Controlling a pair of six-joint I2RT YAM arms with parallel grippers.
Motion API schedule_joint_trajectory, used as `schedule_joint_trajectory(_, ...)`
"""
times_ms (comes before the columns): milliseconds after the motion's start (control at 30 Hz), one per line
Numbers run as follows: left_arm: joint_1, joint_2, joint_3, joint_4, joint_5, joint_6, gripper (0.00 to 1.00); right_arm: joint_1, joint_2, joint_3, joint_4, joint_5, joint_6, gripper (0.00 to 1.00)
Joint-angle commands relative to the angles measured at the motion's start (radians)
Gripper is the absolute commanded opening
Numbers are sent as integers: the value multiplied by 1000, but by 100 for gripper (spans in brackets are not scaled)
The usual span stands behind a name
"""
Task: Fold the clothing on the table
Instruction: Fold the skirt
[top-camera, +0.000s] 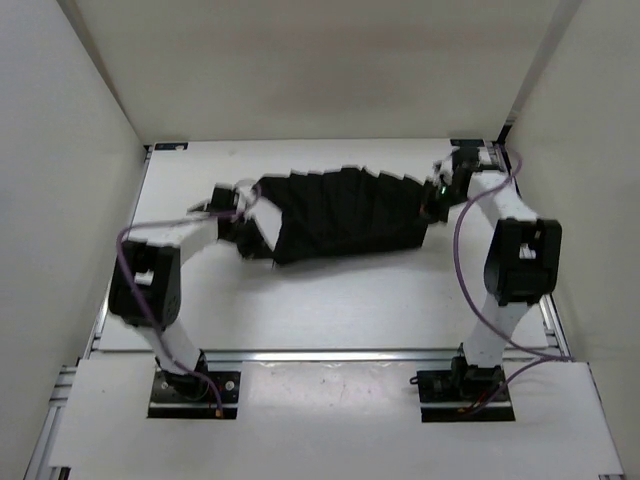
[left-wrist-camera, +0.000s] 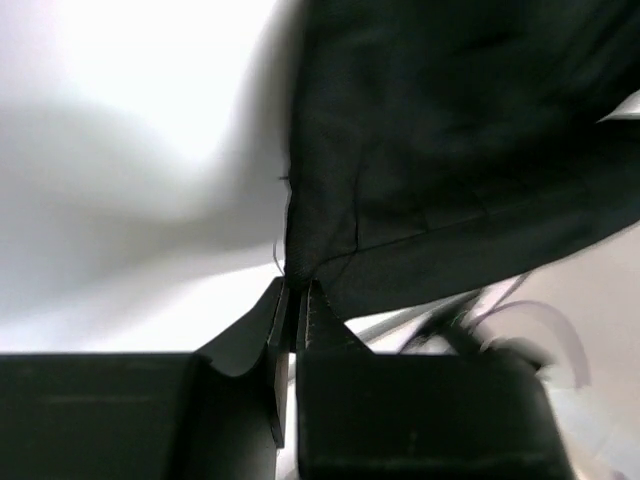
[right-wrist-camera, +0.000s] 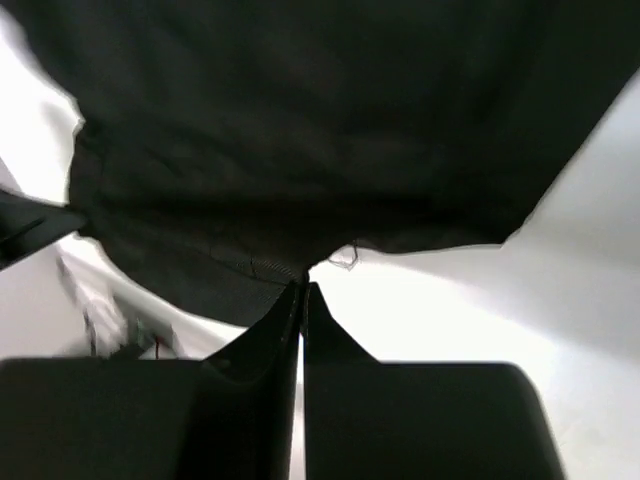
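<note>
The black pleated clothing (top-camera: 340, 215) hangs stretched between my two grippers over the far half of the white table (top-camera: 330, 310). My left gripper (top-camera: 243, 210) is shut on its left edge; in the left wrist view the fingertips (left-wrist-camera: 297, 287) pinch a corner of the clothing (left-wrist-camera: 460, 150). At the far right my right gripper (top-camera: 437, 195) is shut on the other edge. In the right wrist view its jaws (right-wrist-camera: 303, 288) close on the hem of the clothing (right-wrist-camera: 300, 130), which fills the upper frame.
White walls (top-camera: 80, 150) enclose the table on the left, back and right. A metal rail (top-camera: 330, 354) runs along the near edge, between my two arm bases (top-camera: 195, 388). Purple cables (top-camera: 470, 290) loop beside each arm.
</note>
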Motion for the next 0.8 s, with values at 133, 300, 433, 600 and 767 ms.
schedule_joint_trajectory(133,69,199,745,344,119,-140,0,-128,55,598,153,85,37,0)
schedule_joint_trajectory(300,129,78,786,499,182,-235,0,-118,-223,339,432,174,6,0)
schedule_joint_trajectory(433,180,-90,480,645,235,-320,0,-121,-418,99,485,137,13,0)
schedule_joint_trajectory(600,187,-200,301,798,347,-413,0,-41,-647,-41,479,143,-81,0)
schedule_joint_trajectory(767,178,-295,79,1376,467,-810,0,45,-784,-32,402,180,-188,0)
